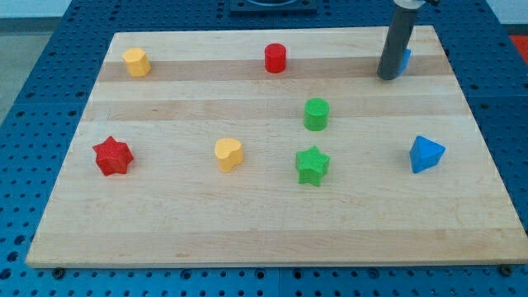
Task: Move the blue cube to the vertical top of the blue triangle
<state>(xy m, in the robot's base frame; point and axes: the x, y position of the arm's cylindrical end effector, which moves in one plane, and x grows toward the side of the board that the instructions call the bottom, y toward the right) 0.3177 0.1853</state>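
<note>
The blue cube point(404, 59) sits near the board's top right and is mostly hidden behind my rod. My tip point(387, 77) is on the board at the cube's left side, touching or nearly touching it. The blue triangle point(426, 153) lies lower on the right side, well below the cube and a little to its right.
A red cylinder point(275, 58) and a yellow block point(136, 61) lie along the top. A green cylinder point(316, 113) and green star point(312, 164) sit mid-board. A yellow heart point(228, 153) and red star point(112, 156) lie to the left. The board's right edge point(462, 82) is close to the cube.
</note>
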